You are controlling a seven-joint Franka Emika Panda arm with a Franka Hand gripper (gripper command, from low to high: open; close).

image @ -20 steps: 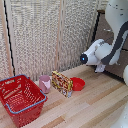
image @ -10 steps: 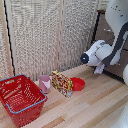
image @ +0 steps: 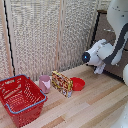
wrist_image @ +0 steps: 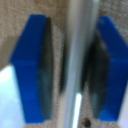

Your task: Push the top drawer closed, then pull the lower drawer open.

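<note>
In the wrist view a silvery bar handle (wrist_image: 79, 50) runs between my gripper's (wrist_image: 72, 65) two blue fingers (wrist_image: 32, 65). The dark pads straddle the bar. One pad is at the bar and the other shows a narrow dark gap, so the gripper is open around it. A speckled beige surface fills the background. In the exterior view the white arm (image: 100, 52) reaches low against the dark brown dresser (image: 107, 27) at that view's right. The fingers show below the wrist there. The top drawer and the lower drawer are too blurred and covered to tell apart.
On the wooden table stand a red basket (image: 20, 97) at the exterior view's left, a pink cup (image: 44, 83), a patterned box (image: 62, 83) and a red bowl (image: 78, 84). A pale folding screen (image: 45, 35) stands behind them.
The arm has hardly moved at the dresser, with only a slight shift of the wrist. The objects on the table stayed where they were.
</note>
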